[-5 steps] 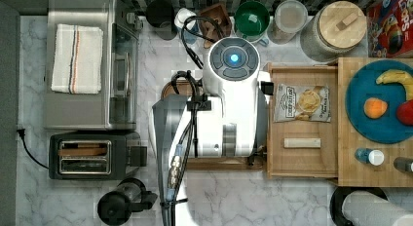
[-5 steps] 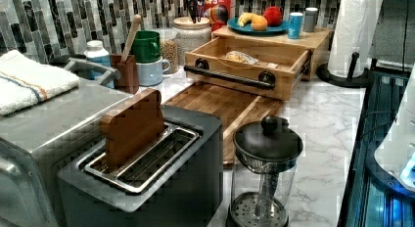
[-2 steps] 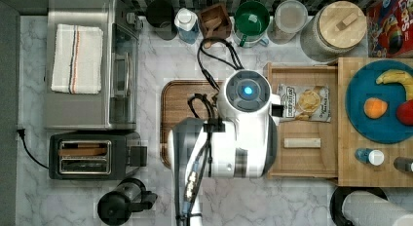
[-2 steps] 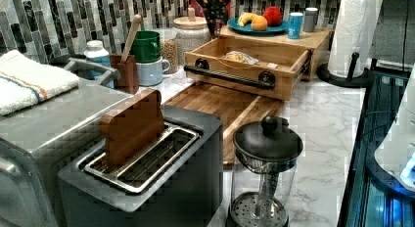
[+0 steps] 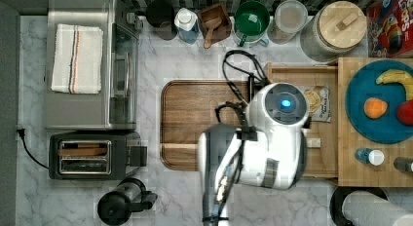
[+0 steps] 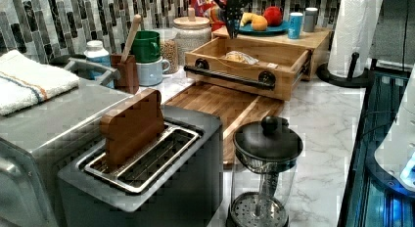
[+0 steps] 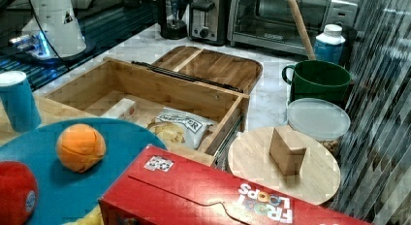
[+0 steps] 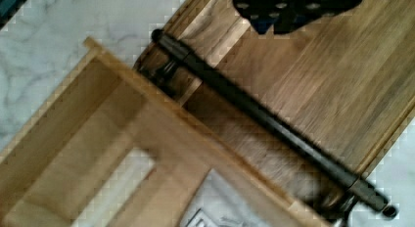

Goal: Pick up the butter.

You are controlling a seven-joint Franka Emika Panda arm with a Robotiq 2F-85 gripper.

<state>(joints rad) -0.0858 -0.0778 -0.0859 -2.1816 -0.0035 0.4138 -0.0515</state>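
Butter [image 7: 120, 109] in drawer [image 7: 145, 84], below end effector [image 6: 234, 14]; finger state can't tell.

Butter [image 7: 120, 109] lies in the drawer [image 7: 160, 87] beside the chip bag [image 7: 180, 124]; the board [image 7: 213, 65] sits beyond the drawer.

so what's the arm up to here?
The Panda arm is positioned over the open wooden drawer, going for the butter. The butter lies on the drawer floor beside the chip bag, apart from it and not yet grasped. The wrist view looks down at the drawer's front edge and black handle, so the gripper is above the drawer rather than down at the stick. Nothing is lifted yet.
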